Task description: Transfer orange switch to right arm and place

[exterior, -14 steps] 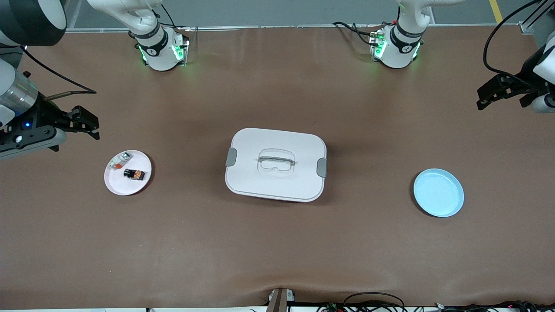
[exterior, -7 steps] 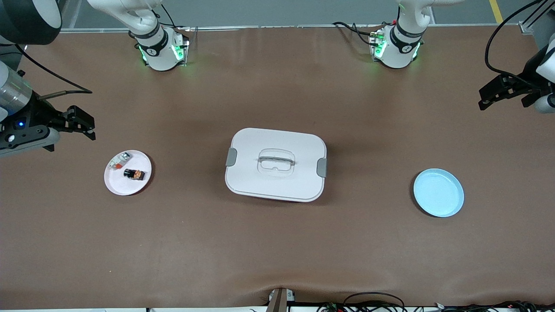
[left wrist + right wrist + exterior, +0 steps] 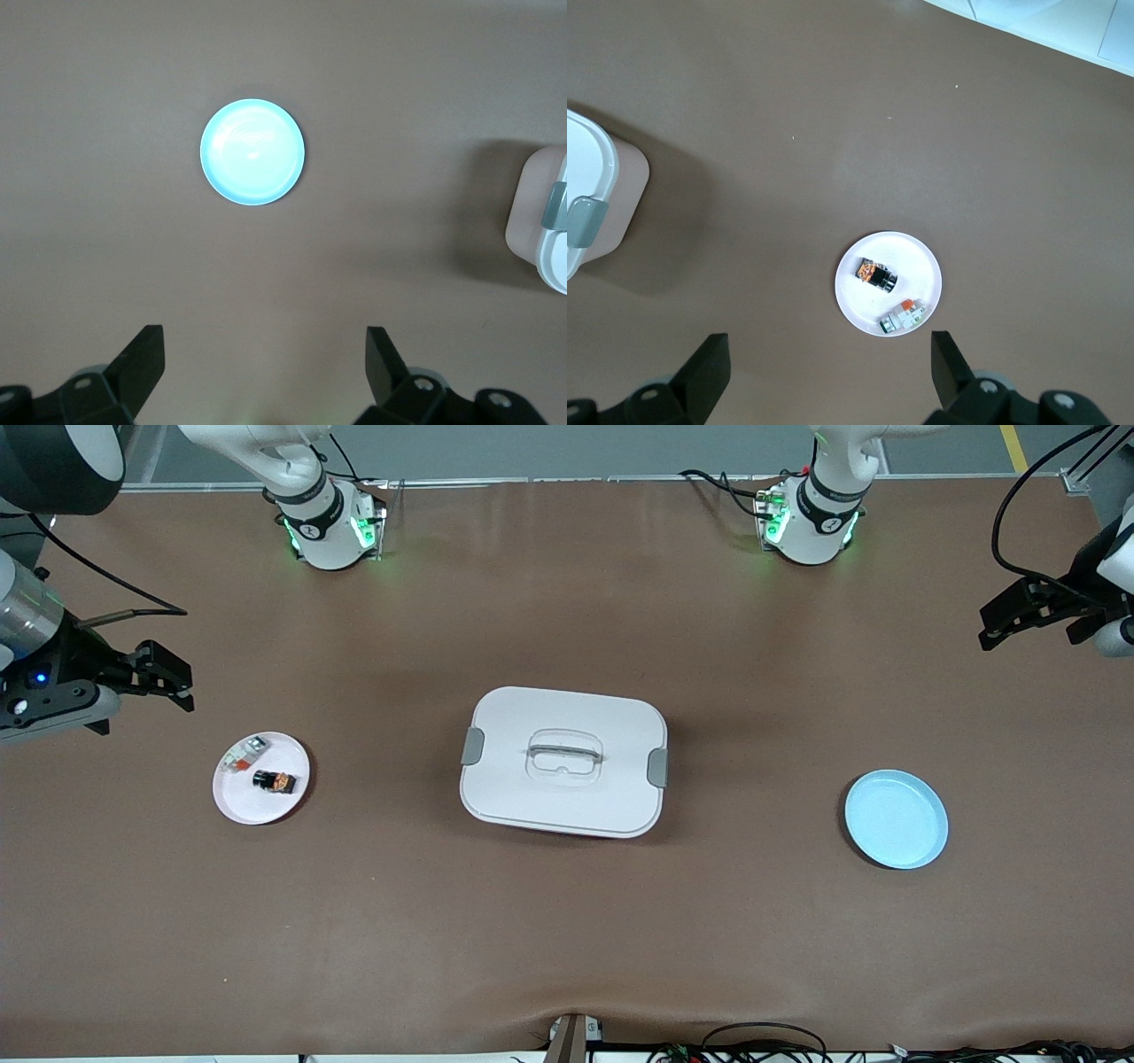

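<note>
The orange switch (image 3: 274,781), a small black block with orange top markings, lies on the white plate (image 3: 244,802). Left gripper (image 3: 1019,615) and right gripper (image 3: 168,682): jaws released, holding nothing.

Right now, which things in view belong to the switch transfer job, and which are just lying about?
Part of the job:
- orange switch, on the white plate
- right gripper, open, up beside that plate
- left gripper, open, at the left arm's end of the table

Lying about:
- white-and-grey piece, same plate
- lidded white box, mid-table
- blue plate, possibly the drop spot
</note>
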Robot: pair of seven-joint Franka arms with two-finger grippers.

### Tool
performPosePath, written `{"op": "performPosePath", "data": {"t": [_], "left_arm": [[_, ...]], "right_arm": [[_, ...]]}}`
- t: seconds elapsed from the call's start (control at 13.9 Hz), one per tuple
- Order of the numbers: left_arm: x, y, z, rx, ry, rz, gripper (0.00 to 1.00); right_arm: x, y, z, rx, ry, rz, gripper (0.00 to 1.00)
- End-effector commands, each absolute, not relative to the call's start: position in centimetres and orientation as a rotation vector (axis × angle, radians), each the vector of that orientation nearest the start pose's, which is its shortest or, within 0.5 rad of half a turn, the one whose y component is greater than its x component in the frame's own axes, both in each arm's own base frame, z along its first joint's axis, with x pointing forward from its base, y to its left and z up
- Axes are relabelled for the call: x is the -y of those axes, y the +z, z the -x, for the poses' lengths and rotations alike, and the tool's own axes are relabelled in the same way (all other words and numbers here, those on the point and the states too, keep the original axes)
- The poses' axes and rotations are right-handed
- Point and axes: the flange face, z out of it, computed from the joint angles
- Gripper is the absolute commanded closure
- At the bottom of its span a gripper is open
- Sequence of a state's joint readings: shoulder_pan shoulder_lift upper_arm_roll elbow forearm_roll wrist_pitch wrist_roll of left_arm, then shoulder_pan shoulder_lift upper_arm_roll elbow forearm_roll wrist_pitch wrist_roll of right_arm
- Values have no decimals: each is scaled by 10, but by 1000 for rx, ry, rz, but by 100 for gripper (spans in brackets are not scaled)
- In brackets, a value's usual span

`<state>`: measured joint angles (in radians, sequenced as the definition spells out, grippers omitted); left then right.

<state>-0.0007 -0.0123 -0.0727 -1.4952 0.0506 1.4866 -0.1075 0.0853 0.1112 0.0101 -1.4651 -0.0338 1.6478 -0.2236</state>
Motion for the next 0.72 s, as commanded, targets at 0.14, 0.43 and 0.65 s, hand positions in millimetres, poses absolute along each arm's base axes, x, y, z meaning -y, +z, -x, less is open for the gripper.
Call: {"op": "performPosePath", "data": {"t": [0.14, 0.43, 0.65], "left_arm": [[34, 666, -534, 16, 0, 3103, 0], [35, 666, -534, 16, 5, 3103, 0], [34, 661, -537, 18, 15, 3103, 0]], "right_arm": [[-52, 623, -595, 482, -109, 3131, 0], [-44, 633, -595, 463, -141, 3135, 0], [-50, 637, -594, 477, -155, 3136, 0]]}}
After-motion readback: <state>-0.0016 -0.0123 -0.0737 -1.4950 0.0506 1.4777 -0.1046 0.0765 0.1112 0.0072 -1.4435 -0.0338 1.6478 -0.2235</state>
